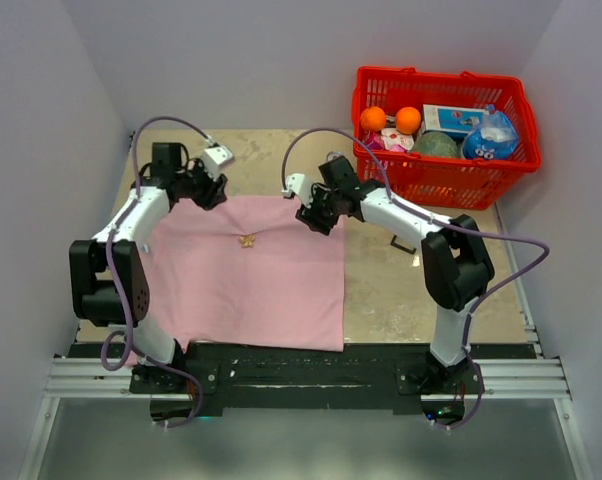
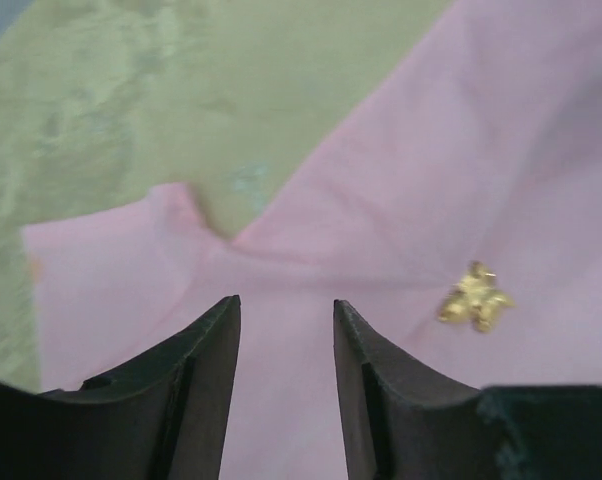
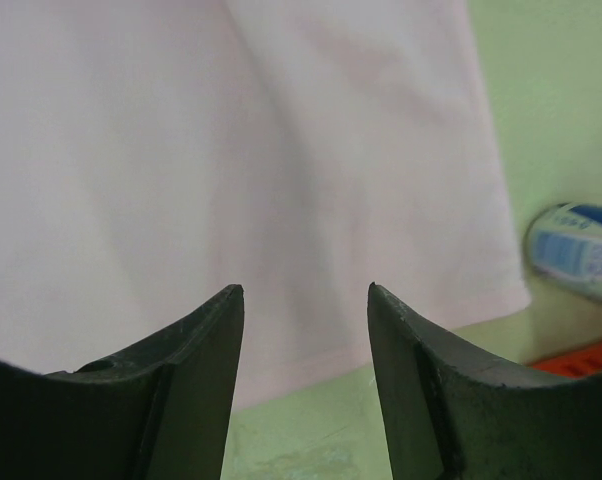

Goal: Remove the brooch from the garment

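Note:
The pink garment (image 1: 261,280) lies spread flat on the table. A small golden brooch (image 1: 247,240) sits on its upper middle; the left wrist view shows the brooch (image 2: 476,298) to the right of my fingers. My left gripper (image 1: 209,192) hovers over the garment's far left corner, open, with only pink garment (image 2: 401,180) between its fingers. At the far right corner my right gripper (image 1: 314,217) is also open and empty, over the garment (image 3: 231,170) edge.
A red basket (image 1: 443,172) stands at the back right, holding two oranges (image 1: 391,119), a box and packets. The basket's red rim (image 3: 586,358) and a blue-and-white can (image 3: 579,250) show in the right wrist view. Bare tan tabletop (image 1: 401,290) lies right of the garment.

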Robot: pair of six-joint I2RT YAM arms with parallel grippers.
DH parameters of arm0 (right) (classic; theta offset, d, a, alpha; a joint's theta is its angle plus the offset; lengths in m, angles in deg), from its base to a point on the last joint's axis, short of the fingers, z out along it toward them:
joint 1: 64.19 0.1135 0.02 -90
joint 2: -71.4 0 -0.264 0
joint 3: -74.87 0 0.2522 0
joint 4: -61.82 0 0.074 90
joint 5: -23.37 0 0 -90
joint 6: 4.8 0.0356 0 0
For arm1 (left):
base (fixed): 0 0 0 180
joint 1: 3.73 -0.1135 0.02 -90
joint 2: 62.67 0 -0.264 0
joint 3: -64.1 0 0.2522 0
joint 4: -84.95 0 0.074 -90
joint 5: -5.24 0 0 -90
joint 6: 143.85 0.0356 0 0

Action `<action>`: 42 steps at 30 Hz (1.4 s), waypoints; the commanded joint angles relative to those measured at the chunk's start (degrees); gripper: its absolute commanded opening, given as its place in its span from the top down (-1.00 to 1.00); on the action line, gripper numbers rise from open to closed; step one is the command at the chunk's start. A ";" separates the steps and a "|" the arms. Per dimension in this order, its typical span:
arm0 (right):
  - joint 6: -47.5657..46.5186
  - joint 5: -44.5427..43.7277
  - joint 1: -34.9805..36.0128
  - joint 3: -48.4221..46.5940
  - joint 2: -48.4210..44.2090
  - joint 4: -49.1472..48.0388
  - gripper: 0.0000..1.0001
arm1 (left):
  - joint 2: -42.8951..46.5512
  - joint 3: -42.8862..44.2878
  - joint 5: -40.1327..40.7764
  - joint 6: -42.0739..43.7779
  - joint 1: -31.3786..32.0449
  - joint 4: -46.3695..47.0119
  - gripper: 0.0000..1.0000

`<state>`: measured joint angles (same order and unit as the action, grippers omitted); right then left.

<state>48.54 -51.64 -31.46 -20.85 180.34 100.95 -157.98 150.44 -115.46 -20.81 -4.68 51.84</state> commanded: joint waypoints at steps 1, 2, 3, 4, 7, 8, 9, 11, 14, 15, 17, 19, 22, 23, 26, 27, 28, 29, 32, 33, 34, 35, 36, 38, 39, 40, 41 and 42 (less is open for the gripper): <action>3.53 2.07 0.14 -3.13 1.18 -1.72 -0.11 | -1.99 -3.49 -7.44 -0.94 4.55 -7.19 0.13; 3.62 2.24 0.14 -2.95 0.83 -1.90 -0.11 | -1.81 -4.36 -7.36 -3.48 4.90 -5.80 0.14; 3.71 2.24 0.14 -2.17 0.05 -2.42 -0.11 | -0.77 -5.50 -6.84 -4.98 5.43 -4.56 0.14; 4.05 2.24 0.14 -1.81 -0.40 -2.60 -0.11 | -0.32 -7.86 -6.14 -6.48 5.69 -3.33 0.15; 4.50 1.81 0.32 -0.05 -1.98 -2.95 -0.11 | -0.84 -9.91 -3.76 -11.66 6.75 -2.00 0.16; 4.41 1.72 0.14 0.47 -2.33 -3.04 -0.11 | -1.28 -10.08 -2.28 -12.90 6.93 -2.09 0.16; 4.41 1.63 0.14 1.00 -2.60 -2.87 -0.11 | -2.42 -10.09 -1.56 -14.21 7.01 -2.09 0.16; 4.15 1.63 0.23 1.62 -3.39 -2.69 -0.11 | -3.21 -10.17 -0.68 -17.38 7.02 -1.83 0.11; 4.15 1.63 0.23 2.41 -4.00 -2.60 -0.11 | -3.92 -10.88 -1.46 -20.37 7.02 0.10 0.09; 4.23 1.63 0.32 2.67 -4.18 -2.60 -0.12 | -4.44 -10.96 -1.73 -21.08 7.02 0.54 0.09; 4.23 1.54 0.32 2.85 -4.09 -2.69 -0.12 | -5.32 -10.61 -1.91 -23.62 7.02 1.25 0.09; 4.06 1.54 0.49 3.03 -4.18 -2.60 -0.11 | -6.64 -9.91 -1.82 -25.81 7.02 1.34 0.09; 4.06 1.54 0.40 2.94 -4.00 -2.86 -0.12 | -7.96 -9.38 -0.86 -27.49 7.02 1.51 0.10; 4.14 1.54 0.40 2.76 -3.92 -2.95 -0.12 | -8.23 -9.12 -0.77 -27.67 7.10 1.43 0.11; 4.32 1.72 0.40 2.76 -3.57 -3.22 -0.12 | -9.46 -8.51 -0.77 -28.03 7.36 0.81 0.17; 4.50 1.80 0.49 2.76 -3.48 -3.39 -0.12 | -10.07 -7.98 -0.94 -27.94 7.37 0.55 0.18; 4.41 1.80 0.49 2.68 -3.30 -3.39 -0.12 | -10.33 -7.72 -1.20 -27.68 7.45 0.28 0.21; 4.58 1.80 0.49 2.59 -3.21 -3.48 -0.12 | -10.69 -7.36 -1.47 -27.76 7.63 -0.24 0.25; 4.67 1.72 0.49 2.50 -2.95 -3.57 -0.12 | -11.48 -6.66 -1.56 -27.50 8.07 -0.68 0.34; 4.59 1.63 0.49 2.41 -2.95 -3.57 -0.12 | -11.57 -6.48 -1.47 -27.41 8.16 -0.68 0.37; 4.58 1.63 0.49 2.41 -2.95 -3.57 -0.12 | -11.65 -6.31 -1.38 -27.32 8.33 -0.86 0.45; 4.58 1.54 0.49 2.32 -2.86 -3.66 -0.12 | -12.00 -6.13 -1.03 -27.24 8.59 -1.12 0.49; 4.67 1.54 0.58 2.41 -2.77 -3.66 -0.12 | -12.27 -5.52 -0.86 -27.24 8.68 -1.39 0.52; 4.67 1.45 0.49 2.50 -2.69 -3.66 -0.12 | -12.97 -4.99 -0.16 -27.06 8.95 -2.09 0.60; 4.67 1.37 0.49 2.41 -2.69 -3.74 -0.12 | -13.06 -4.47 0.20 -27.06 9.04 -2.18 0.62; 4.59 1.28 0.49 2.41 -2.69 -3.66 -0.12 | -12.89 -4.29 0.72 -27.15 9.12 -2.53 0.64; 4.58 1.28 0.58 2.50 -2.77 -3.74 -0.12 | -12.54 -4.11 2.21 -27.32 9.39 -2.44 0.65; 4.50 1.19 0.49 2.41 -2.77 -3.74 -0.12 | -12.36 -3.85 2.74 -27.24 9.48 -2.44 0.66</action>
<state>52.25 -50.62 -31.20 -18.03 179.31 98.69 -170.68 144.03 -115.44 -47.39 4.06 49.52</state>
